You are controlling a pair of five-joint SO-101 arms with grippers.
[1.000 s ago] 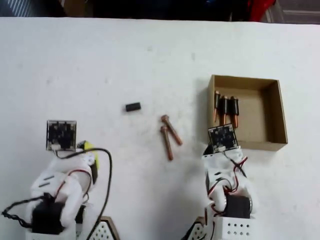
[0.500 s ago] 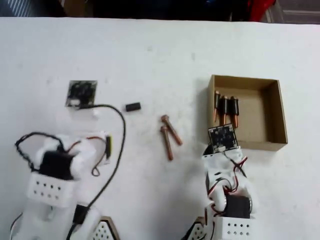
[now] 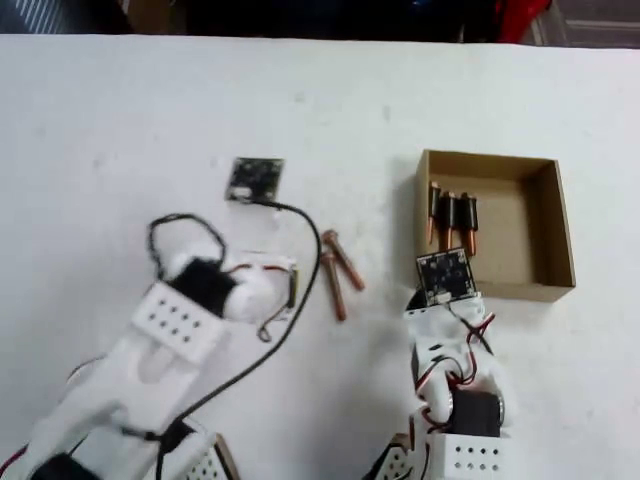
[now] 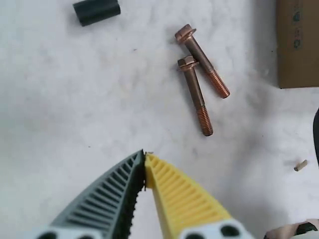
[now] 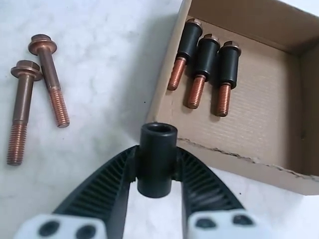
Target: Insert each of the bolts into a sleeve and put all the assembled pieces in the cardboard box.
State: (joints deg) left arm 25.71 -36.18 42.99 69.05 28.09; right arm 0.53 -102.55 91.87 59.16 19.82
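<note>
Left gripper [image 4: 144,158] swung toward centre, now pinched shut.
Right gripper [image 5: 157,160] clamps a smooth black tubular sleeve [image 5: 158,142] beside the cardboard box [image 5: 269,104]; two threaded copper bolts [image 4: 195,94] lie loose.

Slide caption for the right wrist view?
Right gripper grips a black sleeve near the cardboard box holding three sleeved bolts.
</note>
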